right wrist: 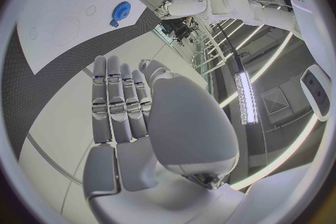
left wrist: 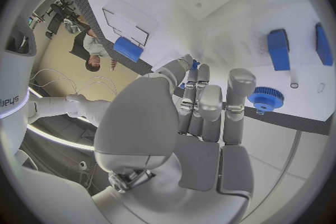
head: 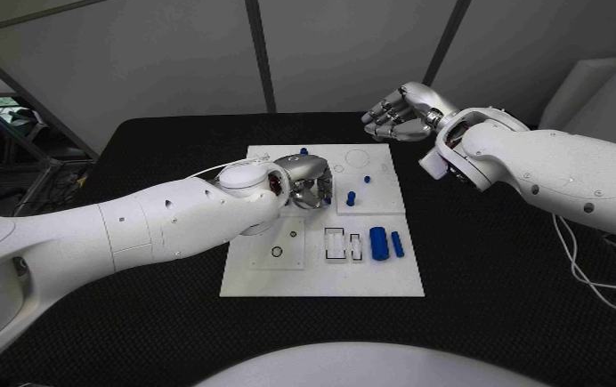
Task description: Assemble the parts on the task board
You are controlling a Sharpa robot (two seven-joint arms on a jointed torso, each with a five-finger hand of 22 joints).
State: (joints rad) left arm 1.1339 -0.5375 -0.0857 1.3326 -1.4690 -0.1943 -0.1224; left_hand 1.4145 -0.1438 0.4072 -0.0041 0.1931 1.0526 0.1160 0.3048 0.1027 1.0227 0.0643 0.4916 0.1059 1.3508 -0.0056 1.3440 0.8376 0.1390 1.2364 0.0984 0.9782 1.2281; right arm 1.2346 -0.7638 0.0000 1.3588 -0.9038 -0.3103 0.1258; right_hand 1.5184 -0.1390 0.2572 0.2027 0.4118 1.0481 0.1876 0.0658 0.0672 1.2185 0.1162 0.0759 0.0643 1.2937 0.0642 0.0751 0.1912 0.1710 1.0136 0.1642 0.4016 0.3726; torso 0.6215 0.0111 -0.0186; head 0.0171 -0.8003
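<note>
I am holding my left hand (head: 303,179) low over the middle of the white task board (head: 257,276), which is lying flat in the centre of the black tabletop (head: 500,289). In the left wrist view its fingers (left wrist: 210,102) are lying side by side and curled, reaching toward the board with a small blue part held at their tips; I cannot tell whether the fingertips are touching the board's surface.

I am hovering my right hand (head: 401,113) above the tabletop beyond the board's far right corner, well apart from the parts. In the right wrist view its fingers (right wrist: 119,102) are stretched out flat and close together, holding nothing.

Near the board's right edge a thick blue cylinder (head: 377,242) and a thinner blue pin (head: 398,245) are lying side by side, just beside two rectangular recesses (head: 344,245). A small blue peg (head: 351,197) is standing just to the right of my left hand, and another small blue piece (head: 368,178) is sitting a little farther back. A further blue part (head: 303,150) is showing at the board's far edge, just behind my left hand. In the left wrist view a blue gear (left wrist: 265,98) is sitting just past my fingertips. A small round hole outlined in black is in the left part of the board, below my left forearm.
</note>
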